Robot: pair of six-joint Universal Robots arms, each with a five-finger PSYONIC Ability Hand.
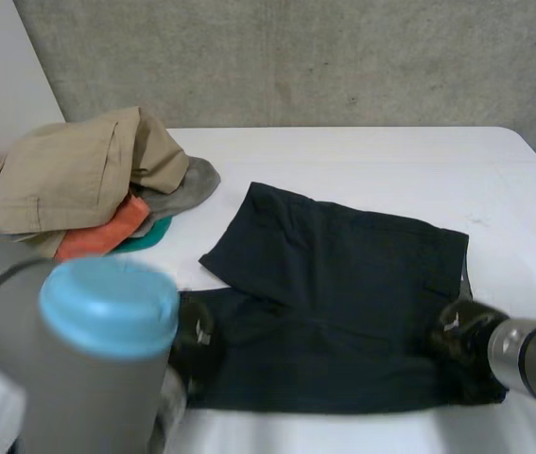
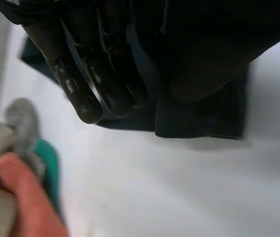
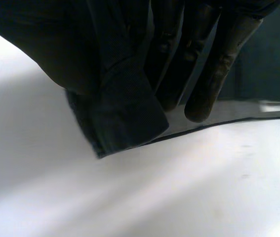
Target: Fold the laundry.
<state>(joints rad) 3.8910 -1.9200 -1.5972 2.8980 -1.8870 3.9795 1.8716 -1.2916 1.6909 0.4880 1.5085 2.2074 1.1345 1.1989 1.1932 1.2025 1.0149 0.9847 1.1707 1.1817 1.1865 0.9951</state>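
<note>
Pinching the dark garment [image 1: 343, 293] at its near corners: left robot hand [image 2: 64, 74], right robot hand [image 3: 220, 64] — cloth between thumb and fingers. Flat on the desk [image 1: 390, 161], long axis from hand to hand.

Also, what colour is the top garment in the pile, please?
The garment is tan; head view shows it best.

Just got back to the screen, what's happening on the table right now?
Both hands are on the dark shorts spread on the table. The left hand pinches the near left corner between fingers and thumb, and the right hand pinches the near right corner the same way. The far part of the shorts lies flat. A pile of clothes sits at the table's far left, away from both hands.
</note>
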